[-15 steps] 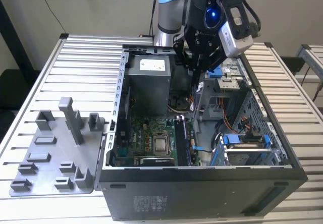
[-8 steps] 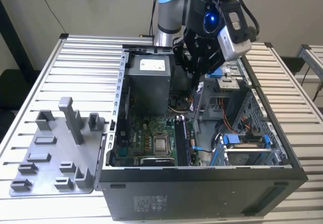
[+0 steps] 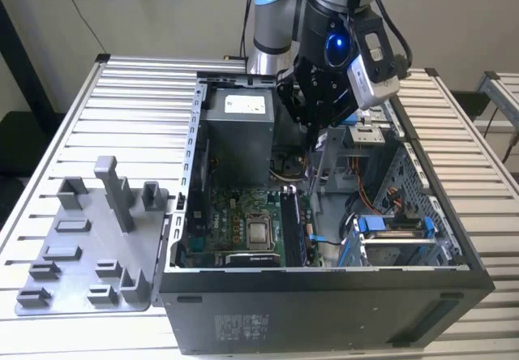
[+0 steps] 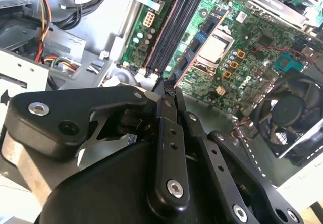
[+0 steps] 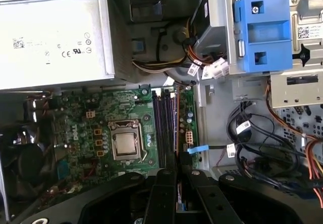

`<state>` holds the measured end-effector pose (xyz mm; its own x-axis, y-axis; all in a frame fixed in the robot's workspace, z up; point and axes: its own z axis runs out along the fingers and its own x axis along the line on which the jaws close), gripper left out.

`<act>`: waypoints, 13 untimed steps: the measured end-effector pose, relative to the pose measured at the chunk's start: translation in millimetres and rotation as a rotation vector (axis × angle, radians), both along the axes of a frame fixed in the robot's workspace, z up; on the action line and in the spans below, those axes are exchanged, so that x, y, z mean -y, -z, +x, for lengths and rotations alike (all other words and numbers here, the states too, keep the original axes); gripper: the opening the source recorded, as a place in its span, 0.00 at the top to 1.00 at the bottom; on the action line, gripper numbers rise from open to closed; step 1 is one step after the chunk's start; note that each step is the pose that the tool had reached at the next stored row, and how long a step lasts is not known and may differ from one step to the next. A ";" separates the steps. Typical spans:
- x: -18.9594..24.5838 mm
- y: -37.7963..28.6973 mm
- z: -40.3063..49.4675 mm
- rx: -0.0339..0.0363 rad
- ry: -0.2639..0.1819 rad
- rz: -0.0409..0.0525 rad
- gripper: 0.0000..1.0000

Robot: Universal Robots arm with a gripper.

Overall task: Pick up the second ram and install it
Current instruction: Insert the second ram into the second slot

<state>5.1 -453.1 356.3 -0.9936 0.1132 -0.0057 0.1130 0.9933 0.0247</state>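
First wrist view: we see the gripper (image 5: 177, 176) with its jaws pinched nearly together on the second ram (image 5: 176, 128), which runs out from between them edge-on, thin and dark. Beyond it lie the memory slots (image 5: 164, 128) of the green motherboard (image 5: 75, 118), parallel to the stick. The exterior view shows it held over the open PC case (image 3: 324, 303), well apart from the grey holder (image 3: 89, 246) on the tabletop (image 3: 138, 92).
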 end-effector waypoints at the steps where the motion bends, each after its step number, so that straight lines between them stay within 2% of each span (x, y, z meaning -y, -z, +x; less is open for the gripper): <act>1: 0.0 1.1 0.2 -0.0023 -0.008 0.0000 0.86; 4: 0.1 4.3 0.5 -0.0066 -0.036 -0.0002 0.86; 9: 0.1 9.1 0.6 -0.0082 -0.101 -0.0005 0.86; 13: 0.2 10.1 0.6 -0.0090 -0.108 -0.0010 0.86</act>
<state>5.7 -453.3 346.2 -1.0000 0.0051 0.0032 0.0052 0.9997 0.0232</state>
